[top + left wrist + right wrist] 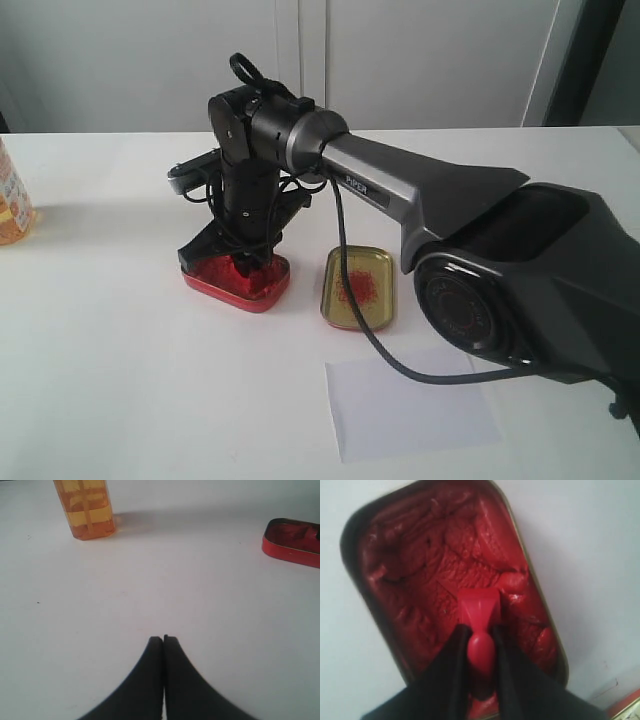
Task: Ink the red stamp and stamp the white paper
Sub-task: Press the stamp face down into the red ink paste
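Observation:
In the right wrist view the red stamp (479,609) stands with its square base down on the red paste of the open red tin (410,565). My right gripper (479,629) is shut on the stamp's rounded handle. In the exterior view that gripper (245,258) points down into the tin (236,282), and the stamp is hidden behind its fingers. The white paper (410,405) lies flat near the front, to the right of the tin. My left gripper (163,639) is shut on nothing over bare table, and the tin (292,540) lies well off to its side.
The gold-lined tin lid (360,288), smeared with red, lies just right of the tin. An orange bottle (12,200) stands at the far left edge, also ahead of the left gripper as the orange bottle (87,507). The right arm's cable (375,345) hangs over the lid.

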Robot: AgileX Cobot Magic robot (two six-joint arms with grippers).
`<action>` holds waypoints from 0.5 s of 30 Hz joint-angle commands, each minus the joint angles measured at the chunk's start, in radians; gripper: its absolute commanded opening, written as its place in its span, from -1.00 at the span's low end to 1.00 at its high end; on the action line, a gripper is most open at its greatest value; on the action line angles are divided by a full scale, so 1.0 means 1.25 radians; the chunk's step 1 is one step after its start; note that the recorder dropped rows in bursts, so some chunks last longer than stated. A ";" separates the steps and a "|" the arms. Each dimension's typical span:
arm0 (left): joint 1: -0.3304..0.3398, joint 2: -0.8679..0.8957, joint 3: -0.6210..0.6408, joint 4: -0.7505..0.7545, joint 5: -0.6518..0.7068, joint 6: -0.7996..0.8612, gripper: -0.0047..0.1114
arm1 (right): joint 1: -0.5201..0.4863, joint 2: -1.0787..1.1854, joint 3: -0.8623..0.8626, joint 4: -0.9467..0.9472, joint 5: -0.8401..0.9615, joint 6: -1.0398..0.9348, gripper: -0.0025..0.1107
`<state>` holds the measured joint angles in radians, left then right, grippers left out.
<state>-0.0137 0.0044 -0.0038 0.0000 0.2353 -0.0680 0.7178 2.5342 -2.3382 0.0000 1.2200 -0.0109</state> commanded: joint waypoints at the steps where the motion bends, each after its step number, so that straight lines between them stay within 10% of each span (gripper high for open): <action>1: 0.000 -0.003 0.003 0.000 0.001 -0.002 -0.92 | 0.000 0.031 -0.002 0.000 0.001 -0.010 -0.96; 15: 0.000 -0.003 0.003 0.000 0.001 -0.002 -0.92 | 0.000 0.068 0.018 -0.004 0.001 -0.007 -0.96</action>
<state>-0.0137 0.0044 -0.0038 0.0000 0.2353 -0.0680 0.7178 2.5585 -2.3529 0.0000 1.2243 -0.0109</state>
